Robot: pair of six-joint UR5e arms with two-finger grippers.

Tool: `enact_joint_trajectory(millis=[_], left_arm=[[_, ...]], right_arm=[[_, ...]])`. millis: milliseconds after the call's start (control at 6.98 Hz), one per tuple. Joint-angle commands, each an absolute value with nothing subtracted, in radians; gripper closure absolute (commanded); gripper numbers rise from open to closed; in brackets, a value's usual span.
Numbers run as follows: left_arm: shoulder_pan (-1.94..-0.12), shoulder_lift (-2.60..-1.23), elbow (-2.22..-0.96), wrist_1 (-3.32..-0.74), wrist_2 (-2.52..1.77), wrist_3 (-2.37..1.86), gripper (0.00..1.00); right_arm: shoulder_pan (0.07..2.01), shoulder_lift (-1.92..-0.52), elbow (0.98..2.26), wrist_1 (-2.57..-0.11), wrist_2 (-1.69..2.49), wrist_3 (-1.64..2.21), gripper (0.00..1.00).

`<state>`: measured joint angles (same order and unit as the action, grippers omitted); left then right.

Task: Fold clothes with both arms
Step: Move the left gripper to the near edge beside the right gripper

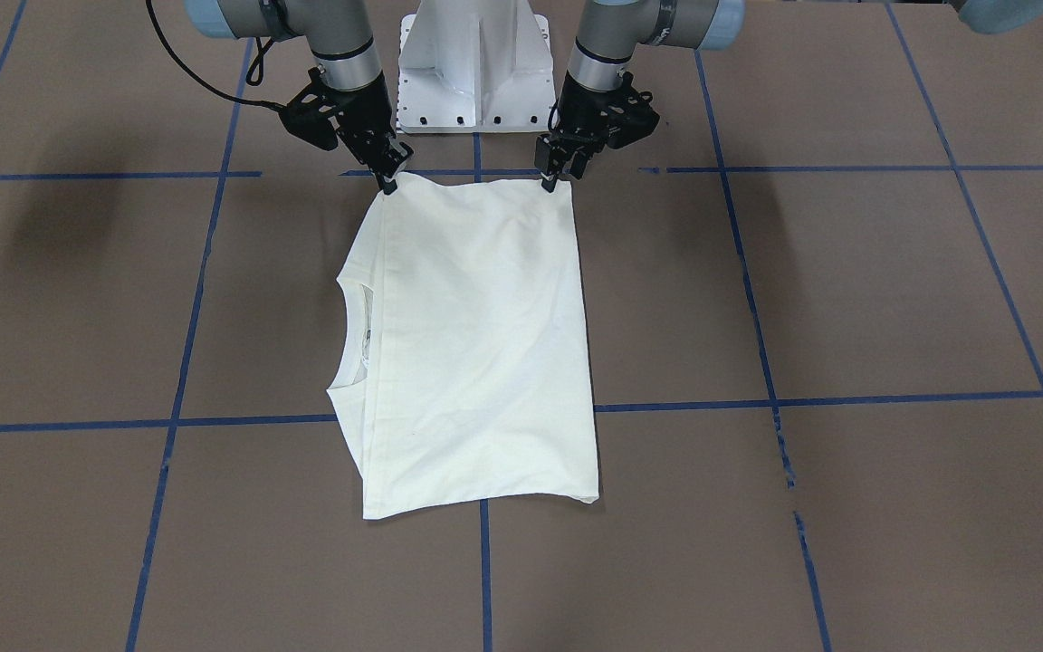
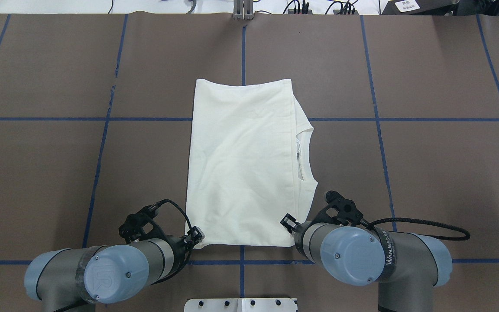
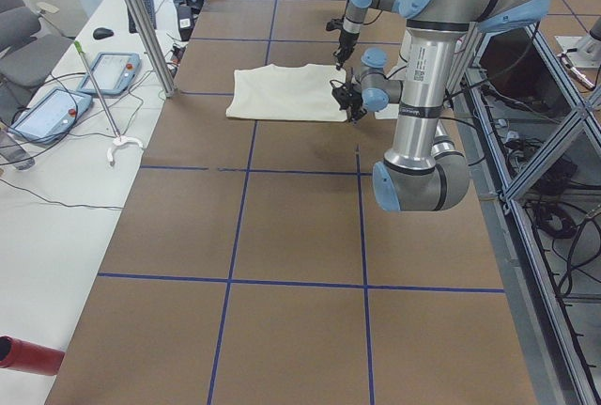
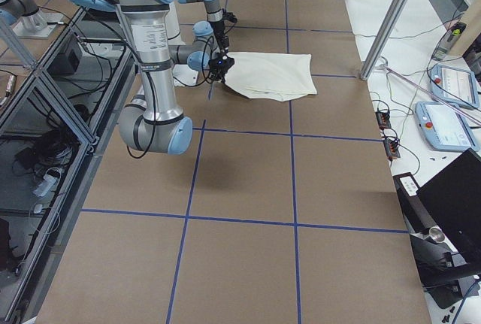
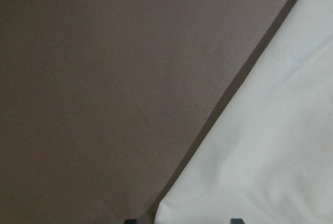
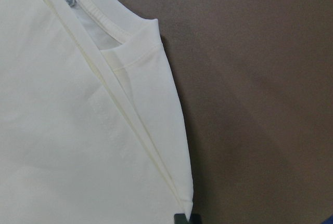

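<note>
The cream T-shirt [image 1: 476,344] lies folded into a rectangle on the brown table, plain side up; the cat print and lettering are hidden. Its ribbed collar [image 2: 306,151] peeks out on my right side. My left gripper [image 1: 560,172] is open at the shirt's near left corner, its fingertips [image 5: 130,221] either side of that corner [image 5: 166,208]. My right gripper [image 1: 388,179] is shut on the near right corner, shown in the right wrist view [image 6: 186,218]. Both also show in the overhead view, left [image 2: 197,237] and right [image 2: 288,223].
Blue tape lines [image 1: 757,398] grid the brown table. The white pedestal base [image 1: 474,63] stands just behind the grippers. Tablets and cables [image 3: 56,109] lie on the white bench beyond the table's far edge, next to a metal post [image 3: 141,20].
</note>
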<state>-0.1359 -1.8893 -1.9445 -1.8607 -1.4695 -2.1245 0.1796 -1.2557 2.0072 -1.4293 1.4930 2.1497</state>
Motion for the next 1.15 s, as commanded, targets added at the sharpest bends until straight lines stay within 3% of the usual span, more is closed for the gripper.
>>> enact_joint_trajectory(millis=[0,573,716,859,1003], left_arm=[[-0.13,-1.893,-1.942,-1.859,-1.47,-2.125,0.45],[-0.14,-1.891,-1.927,-1.861,-1.466,-2.111,0.49],[-0.143,-1.894,-1.928,-1.861,-1.466,-2.111,0.62],[-0.143,-1.893,-1.928,-1.859,-1.468,-2.112,1.0],[-0.144,-1.894,-1.928,-1.859,-1.468,-2.112,1.0]], right_arm=[[0.179,-1.255,2.009,-1.428,1.494,2.149,1.0],[0.179,-1.255,2.01,-1.428,1.494,2.151,1.0],[0.179,-1.255,2.011,-1.428,1.494,2.149,1.0],[0.181,-1.256,2.013,-1.43,1.494,2.149,1.0],[0.179,-1.256,2.013,-1.428,1.494,2.149,1.0]])
